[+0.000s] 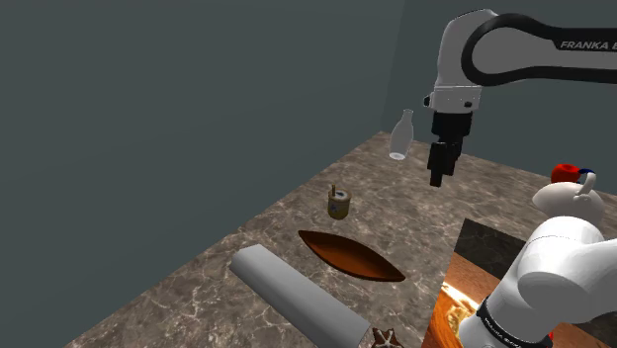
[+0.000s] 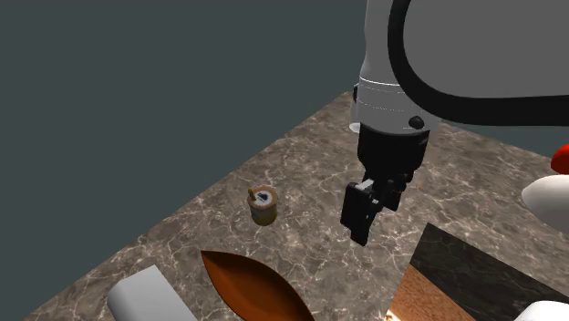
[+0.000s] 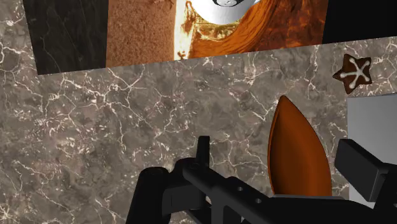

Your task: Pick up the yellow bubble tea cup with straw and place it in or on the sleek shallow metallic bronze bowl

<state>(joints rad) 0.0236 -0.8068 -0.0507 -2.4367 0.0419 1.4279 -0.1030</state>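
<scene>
place: home counter | marble top [image 1: 405,222] (brown, white-veined) | grey wall [image 1: 148,119] | bottle [image 1: 399,135]

shoulder: high behind stand [image 1: 489,242] | second: likewise, nearer — shares bowl [image 1: 351,255] | wrist: looks down

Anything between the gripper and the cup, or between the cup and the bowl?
Nothing visible does. The open gripper hangs above bare tabletop to the side of the yellow cup; the bronze bowl lies close by it, bare tabletop between. The pale bottle stands off both paths.

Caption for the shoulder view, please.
Open gripper hovers over the counter, toward the view's right of the cup; bowl lies near the cup.
</scene>
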